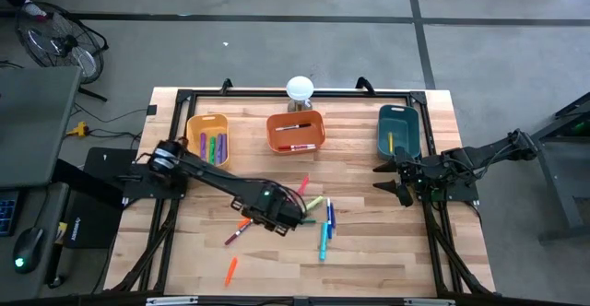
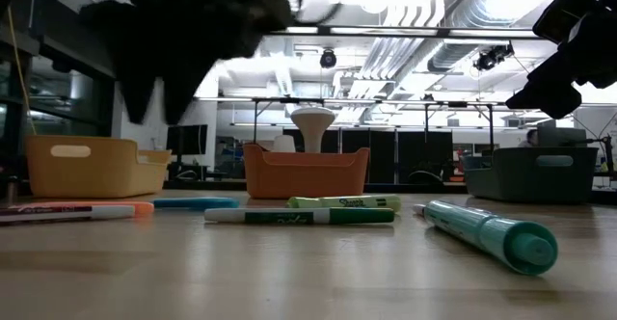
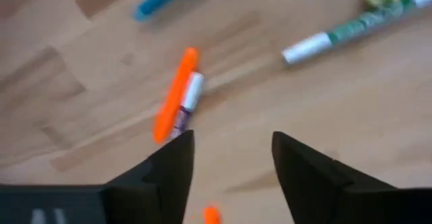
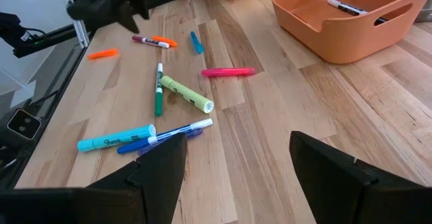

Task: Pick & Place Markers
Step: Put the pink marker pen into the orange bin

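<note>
Near edge of the wooden table: one orange marker lies alone, well clear of the rest.

Mid-table, a loose scatter of markers. In the low view the closest is a teal highlighter, angled toward the camera. Behind it lie a white-and-green marker with script too small to read and a pale green highlighter with a "Sharpie" label. The right wrist view shows "Sharpie" again on a light blue marker, lying just beside a blue-and-white pen. A pink marker lies apart, nearer the bins.

Left gripper hovers over the scatter's left side, fingers parted and holding nothing. Below it an orange marker and a white-bodied marker lie touching, side by side.

Right gripper hangs near the right edge, in front of the teal bin, fingers spread wide, nothing between them.

Far side, a row of three: yellow bin holding purple and green markers, orange bin holding two white-bodied markers, and the teal bin with one yellow marker.
</note>
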You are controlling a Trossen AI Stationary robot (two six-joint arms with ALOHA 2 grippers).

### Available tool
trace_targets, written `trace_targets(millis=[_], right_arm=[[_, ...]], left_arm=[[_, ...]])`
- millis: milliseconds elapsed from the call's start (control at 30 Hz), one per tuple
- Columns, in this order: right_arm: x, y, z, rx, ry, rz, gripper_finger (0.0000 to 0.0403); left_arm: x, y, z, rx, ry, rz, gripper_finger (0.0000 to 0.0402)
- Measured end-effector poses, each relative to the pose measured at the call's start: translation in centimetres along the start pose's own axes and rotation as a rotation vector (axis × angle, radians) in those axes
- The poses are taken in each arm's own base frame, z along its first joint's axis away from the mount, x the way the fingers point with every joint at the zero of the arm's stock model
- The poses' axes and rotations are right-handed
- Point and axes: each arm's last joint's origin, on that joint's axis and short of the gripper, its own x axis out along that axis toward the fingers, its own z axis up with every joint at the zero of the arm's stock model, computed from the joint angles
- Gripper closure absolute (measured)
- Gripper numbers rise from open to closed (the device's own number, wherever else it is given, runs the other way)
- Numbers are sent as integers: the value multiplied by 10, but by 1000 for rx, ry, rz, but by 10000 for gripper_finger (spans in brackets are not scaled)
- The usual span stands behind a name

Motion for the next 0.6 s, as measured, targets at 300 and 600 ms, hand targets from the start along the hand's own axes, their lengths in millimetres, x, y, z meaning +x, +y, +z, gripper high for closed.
trace_targets(millis=[300, 600], right_arm=[[0, 0, 0, 0, 0, 0, 151], [0, 0, 0, 0, -1, 2, 150]], left_arm=[[23, 33, -38, -22, -44, -71, 188], [42, 58, -64, 14, -3, -73, 188]])
